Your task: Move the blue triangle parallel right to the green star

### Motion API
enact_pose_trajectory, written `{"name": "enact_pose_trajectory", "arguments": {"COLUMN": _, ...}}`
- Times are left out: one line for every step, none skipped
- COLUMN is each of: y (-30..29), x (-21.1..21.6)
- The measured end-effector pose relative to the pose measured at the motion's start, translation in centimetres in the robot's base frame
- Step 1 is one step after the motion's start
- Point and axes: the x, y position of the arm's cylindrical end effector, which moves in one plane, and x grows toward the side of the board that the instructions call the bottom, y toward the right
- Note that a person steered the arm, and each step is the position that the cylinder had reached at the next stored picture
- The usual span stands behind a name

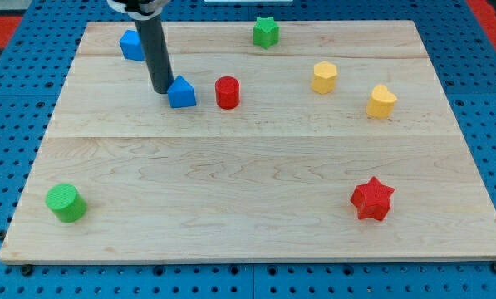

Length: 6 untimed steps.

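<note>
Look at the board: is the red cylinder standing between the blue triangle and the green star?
No, the red cylinder stands at the view's right of the blue triangle, well below the green star.

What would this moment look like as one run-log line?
my tip: touching blue triangle's left side | red cylinder: just right of triangle | green star: top, right of centre | triangle not yet beside star

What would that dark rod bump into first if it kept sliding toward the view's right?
My tip sits just left of the blue triangle, so it would meet that first. The red cylinder lies right behind, probably next.
</note>
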Motion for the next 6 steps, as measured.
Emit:
{"name": "enact_pose_trajectory", "arguments": {"y": 0.3, "x": 0.4}}
{"name": "enact_pose_trajectory", "arguments": {"y": -1.0, "x": 1.3}}
{"name": "enact_pose_trajectory", "arguments": {"y": -1.0, "x": 3.6}}
{"name": "enact_pose_trajectory", "arguments": {"y": 0.7, "x": 2.6}}
{"name": "enact_pose_trajectory", "arguments": {"y": 7.8, "x": -5.2}}
{"name": "enact_pose_trajectory", "arguments": {"y": 11.3, "x": -8.3}}
